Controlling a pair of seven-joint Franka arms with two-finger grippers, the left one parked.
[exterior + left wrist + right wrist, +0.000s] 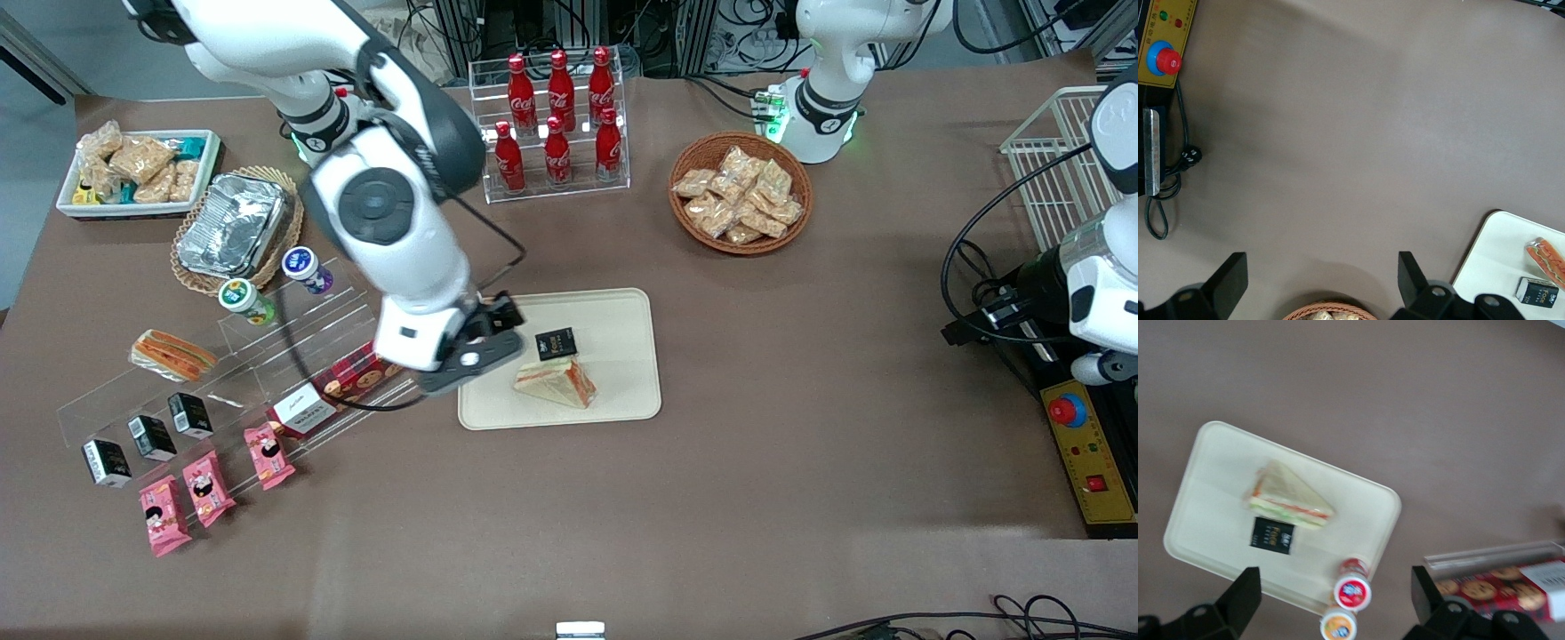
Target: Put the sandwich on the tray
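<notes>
The sandwich (556,384) is lying on the tray (622,311) beside a small black packet (556,343), so the placing looks done, while the hand (484,342) is hovering empty, fingers apart, over the tray's edge.

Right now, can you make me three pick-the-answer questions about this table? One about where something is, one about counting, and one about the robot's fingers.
1. Where is the clear-wrapped triangular sandwich?
A. on the cream rectangular plastic tray
B. in the woven brown basket
C. on the bare brown table

2. How many red cola bottles stand in the clear rack?
A. four
B. six
C. nine

3. What is the gripper doing?
A. squeezing the sandwich
B. holding the small black box
C. fingers open and empty, above the tray's edge

Answers: 1 A, the wedge lies on the tray beside the small black box. 2 B, two rows of three bottles. 3 C, the right wrist view shows the fingers wide apart with nothing between them.
</notes>
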